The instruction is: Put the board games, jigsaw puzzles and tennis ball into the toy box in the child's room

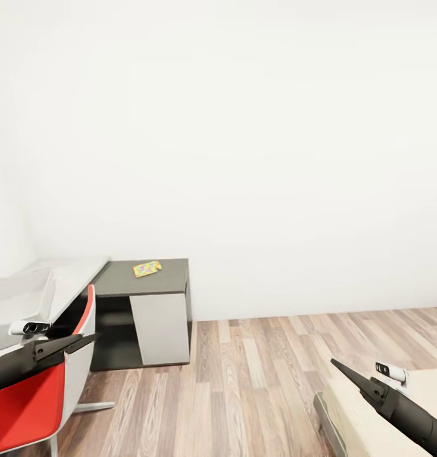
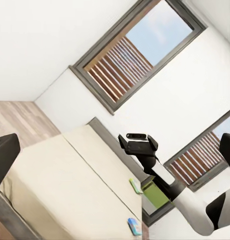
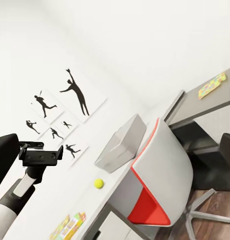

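Both arms hang clear with left tool (image 1: 85, 339) and right tool (image 1: 338, 366) open, grasping nothing (transit, I judge), one jigsaw puzzle (image 1: 147, 268) on the tabletop (image 1: 168, 279).

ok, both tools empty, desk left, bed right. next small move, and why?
Probably turn the base left toward the table. The toy box, the tennis ball and a jigsaw puzzle all sit there, so several toys lie near the box. The red chair stands between the robot and the desk, so approach beside it.

Child's bedroom, bed (image 2: 59, 190), desk (image 1: 142, 279), sports silhouettes (image 3: 59, 115)
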You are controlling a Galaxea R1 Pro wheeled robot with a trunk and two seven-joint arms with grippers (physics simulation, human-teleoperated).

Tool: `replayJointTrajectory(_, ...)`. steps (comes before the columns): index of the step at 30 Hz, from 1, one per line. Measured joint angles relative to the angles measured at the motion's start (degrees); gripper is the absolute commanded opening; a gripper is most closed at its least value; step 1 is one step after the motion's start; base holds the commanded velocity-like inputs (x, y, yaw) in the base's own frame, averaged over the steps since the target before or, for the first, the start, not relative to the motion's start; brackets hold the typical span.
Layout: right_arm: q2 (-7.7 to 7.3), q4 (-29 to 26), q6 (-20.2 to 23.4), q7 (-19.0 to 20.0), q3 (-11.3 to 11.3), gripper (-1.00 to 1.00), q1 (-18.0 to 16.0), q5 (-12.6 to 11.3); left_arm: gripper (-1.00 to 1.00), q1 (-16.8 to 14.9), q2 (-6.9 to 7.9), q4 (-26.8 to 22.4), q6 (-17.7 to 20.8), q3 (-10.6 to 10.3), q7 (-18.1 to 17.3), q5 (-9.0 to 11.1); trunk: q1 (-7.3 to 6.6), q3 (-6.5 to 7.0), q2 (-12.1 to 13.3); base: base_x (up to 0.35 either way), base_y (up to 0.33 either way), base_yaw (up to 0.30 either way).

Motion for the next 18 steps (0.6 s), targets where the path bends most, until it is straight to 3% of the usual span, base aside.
replayJointTrajectory(18,0.0,0.0,-0.04,0.0,0.0,1.0,0.0,0.01,1.0,0.0,0.0,0.0,0.0,0.0,0.0,-0.03,-0.01,0.74,0.0,-0.121,0.0,-0.277)
